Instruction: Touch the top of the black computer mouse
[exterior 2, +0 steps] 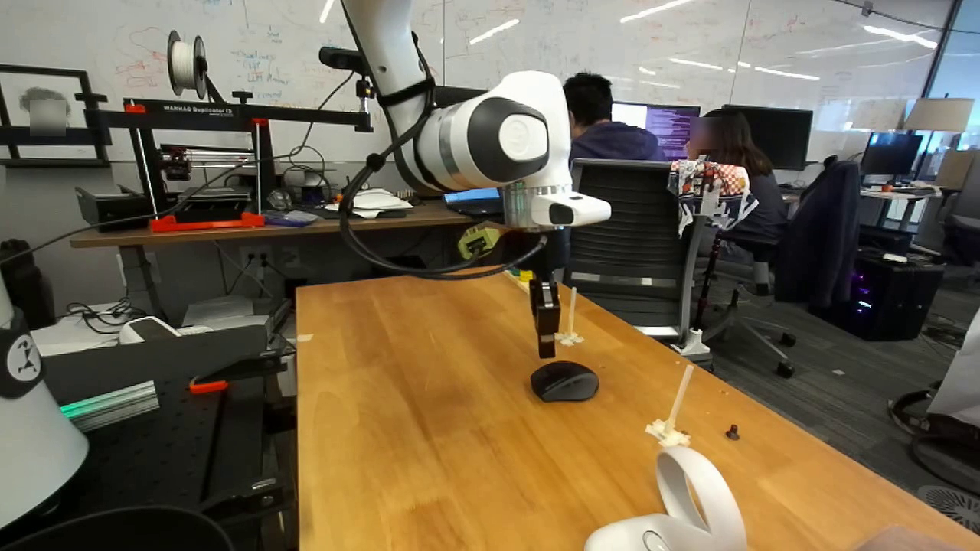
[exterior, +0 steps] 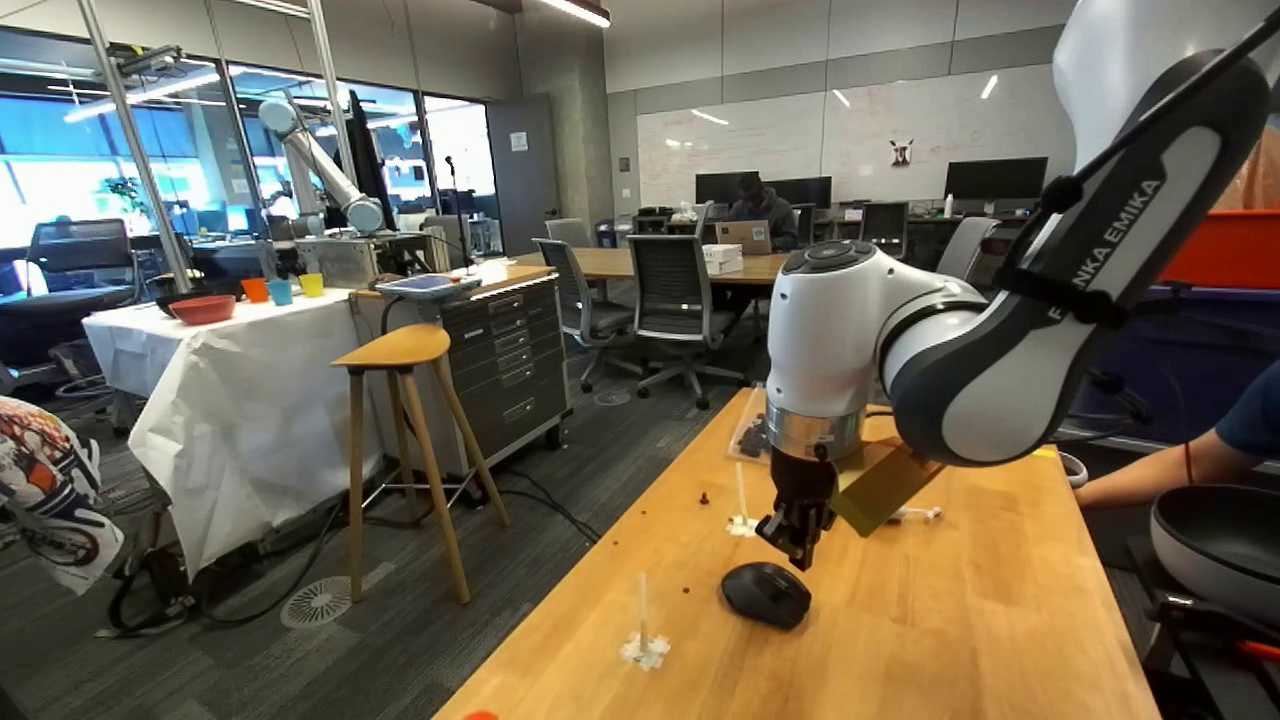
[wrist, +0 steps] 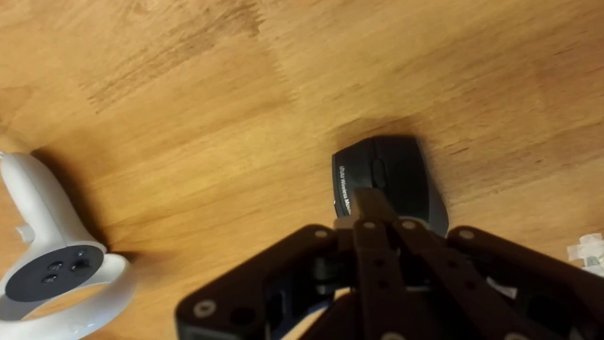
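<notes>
The black computer mouse (exterior: 766,595) lies on the wooden table (exterior: 960,620). It shows also in an exterior view (exterior 2: 565,383) and in the wrist view (wrist: 403,172), where the lower part of it is hidden behind the fingers. My gripper (exterior: 798,562) points down just above the mouse. In an exterior view its fingertips (exterior 2: 547,352) hang over the mouse's far left part, with a small gap between tips and mouse. In the wrist view the fingertips (wrist: 370,200) are together, overlapping the mouse's middle in the picture, and nothing is held between them.
A white handheld controller (exterior 2: 689,513) with a ring lies on the table; it shows also in the wrist view (wrist: 54,271). Thin upright sticks (exterior: 644,615) in taped bases stand near the table's edge. A clear bag (exterior: 750,440) lies behind the gripper. A person's arm (exterior: 1170,475) is beside the table.
</notes>
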You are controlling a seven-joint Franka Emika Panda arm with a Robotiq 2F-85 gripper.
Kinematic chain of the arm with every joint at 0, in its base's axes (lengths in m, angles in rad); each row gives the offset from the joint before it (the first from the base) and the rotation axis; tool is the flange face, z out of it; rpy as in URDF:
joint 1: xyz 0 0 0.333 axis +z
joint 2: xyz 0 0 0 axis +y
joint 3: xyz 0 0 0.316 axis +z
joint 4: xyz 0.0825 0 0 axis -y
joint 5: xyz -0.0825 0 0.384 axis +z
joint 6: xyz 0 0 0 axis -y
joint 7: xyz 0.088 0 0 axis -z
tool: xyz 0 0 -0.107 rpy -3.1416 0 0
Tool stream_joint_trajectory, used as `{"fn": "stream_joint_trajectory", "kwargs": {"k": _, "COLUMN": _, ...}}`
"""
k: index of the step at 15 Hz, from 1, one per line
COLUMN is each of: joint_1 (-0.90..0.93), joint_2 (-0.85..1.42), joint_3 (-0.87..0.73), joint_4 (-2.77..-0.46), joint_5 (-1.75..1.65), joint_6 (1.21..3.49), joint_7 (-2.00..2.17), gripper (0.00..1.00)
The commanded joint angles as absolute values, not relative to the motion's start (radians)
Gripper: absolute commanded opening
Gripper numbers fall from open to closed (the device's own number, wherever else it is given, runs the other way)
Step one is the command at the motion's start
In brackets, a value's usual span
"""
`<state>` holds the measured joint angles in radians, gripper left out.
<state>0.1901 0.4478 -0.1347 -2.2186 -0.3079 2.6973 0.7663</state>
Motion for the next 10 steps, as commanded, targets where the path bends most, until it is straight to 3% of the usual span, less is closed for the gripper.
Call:
{"fn": "stream_joint_trajectory", "kwargs": {"k": 1, "joint_1": 0.225, "joint_2": 0.502, "joint_3": -0.168, "joint_4": -2.169, "joint_5": -0.294, "joint_6": 2.709, "joint_7": 0.780, "gripper": 0.00}}
{"fn": "stream_joint_trajectory", "kwargs": {"k": 10, "joint_1": 0.230, "joint_2": 0.557, "joint_3": -0.171, "joint_4": -2.149, "joint_5": -0.257, "joint_6": 2.710, "joint_7": 0.766, "gripper": 0.00}}
